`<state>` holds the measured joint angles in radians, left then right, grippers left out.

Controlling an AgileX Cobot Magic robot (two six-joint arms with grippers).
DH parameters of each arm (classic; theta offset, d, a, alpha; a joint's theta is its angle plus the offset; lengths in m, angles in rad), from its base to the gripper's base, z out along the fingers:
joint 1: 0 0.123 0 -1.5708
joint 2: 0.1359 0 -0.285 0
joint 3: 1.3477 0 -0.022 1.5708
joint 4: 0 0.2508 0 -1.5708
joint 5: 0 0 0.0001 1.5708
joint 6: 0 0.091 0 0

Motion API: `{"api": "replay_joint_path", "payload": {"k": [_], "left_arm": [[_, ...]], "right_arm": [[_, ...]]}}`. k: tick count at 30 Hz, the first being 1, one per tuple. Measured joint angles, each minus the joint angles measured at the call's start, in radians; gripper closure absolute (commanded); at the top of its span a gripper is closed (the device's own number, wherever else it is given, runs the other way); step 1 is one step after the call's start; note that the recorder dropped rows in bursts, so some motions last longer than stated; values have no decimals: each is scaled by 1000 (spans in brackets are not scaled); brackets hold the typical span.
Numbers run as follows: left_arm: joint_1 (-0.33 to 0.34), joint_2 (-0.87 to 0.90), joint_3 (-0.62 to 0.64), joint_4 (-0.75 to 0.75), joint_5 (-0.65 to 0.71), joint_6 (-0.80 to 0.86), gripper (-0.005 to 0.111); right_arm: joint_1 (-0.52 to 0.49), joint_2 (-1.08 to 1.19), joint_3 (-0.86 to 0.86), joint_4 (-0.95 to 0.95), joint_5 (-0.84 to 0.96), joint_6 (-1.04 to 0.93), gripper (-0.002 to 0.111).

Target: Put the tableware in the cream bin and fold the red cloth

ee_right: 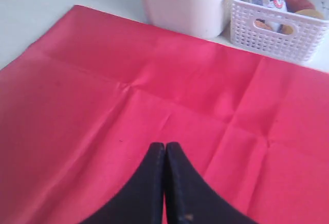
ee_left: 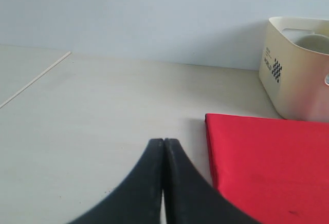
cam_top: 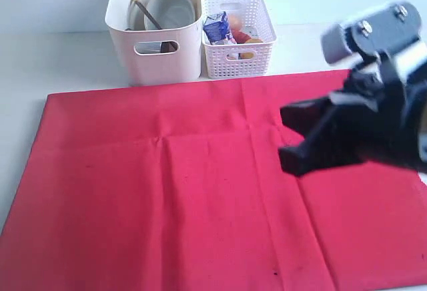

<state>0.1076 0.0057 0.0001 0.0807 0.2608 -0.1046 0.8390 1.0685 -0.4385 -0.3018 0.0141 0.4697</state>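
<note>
Tableware [cam_top: 170, 7] is being held in the bin [cam_top: 155, 57] at 11 o'clock; the cloth [cam_top: 167, 197] is lying unfolded. Left gripper [ee_left: 163, 143] and right gripper [ee_right: 164, 146] are being held pressed together, empty.

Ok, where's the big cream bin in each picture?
Exterior view: the cream bin stands at the back, left of the white basket, behind the red cloth.
Left wrist view: the cream bin sits just past the cloth's corner.
Right wrist view: the cream bin is beyond the cloth, beside the basket.
Shared landmark: the red cloth.
</note>
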Motion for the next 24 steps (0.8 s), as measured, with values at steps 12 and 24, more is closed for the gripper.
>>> {"api": "replay_joint_path", "payload": {"k": [12,24], "left_arm": [[0,0,0,0,0,0,106],[0,0,3,-51,-306,-171,106]], "right_arm": [[0,-255,326,83,-390,-91,108],[0,-257,328,768,-430,-704,108]]}}
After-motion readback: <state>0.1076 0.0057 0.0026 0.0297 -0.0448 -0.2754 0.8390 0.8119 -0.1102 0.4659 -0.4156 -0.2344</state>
